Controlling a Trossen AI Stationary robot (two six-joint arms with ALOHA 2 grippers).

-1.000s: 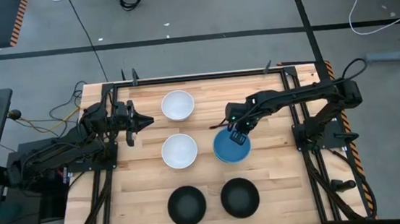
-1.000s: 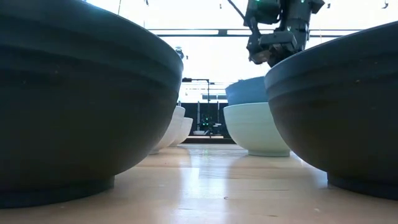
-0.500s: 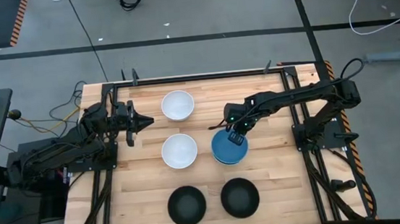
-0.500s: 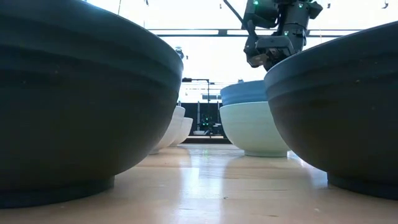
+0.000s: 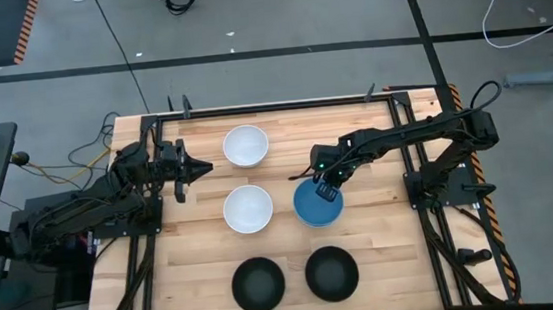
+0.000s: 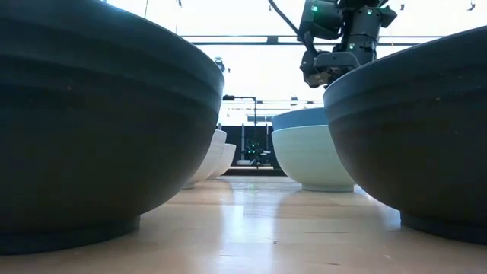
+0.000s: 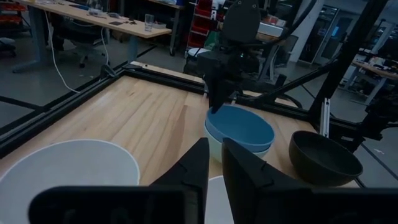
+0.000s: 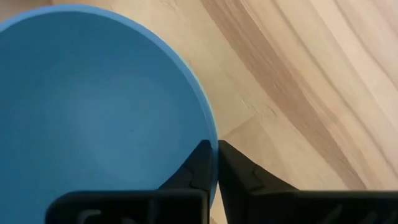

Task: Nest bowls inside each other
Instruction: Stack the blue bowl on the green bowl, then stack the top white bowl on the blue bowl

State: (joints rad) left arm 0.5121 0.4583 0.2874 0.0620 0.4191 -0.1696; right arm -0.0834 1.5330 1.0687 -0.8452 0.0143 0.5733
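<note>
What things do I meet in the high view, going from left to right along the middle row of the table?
left gripper → white bowl → blue bowl, nested in the mint green bowl, with the right gripper at its rim.

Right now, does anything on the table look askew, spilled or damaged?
Nothing stands out. The blue bowl sits level inside the mint bowl, the right gripper at its rim. The white bowls and black bowls stand upright, apart.
</note>
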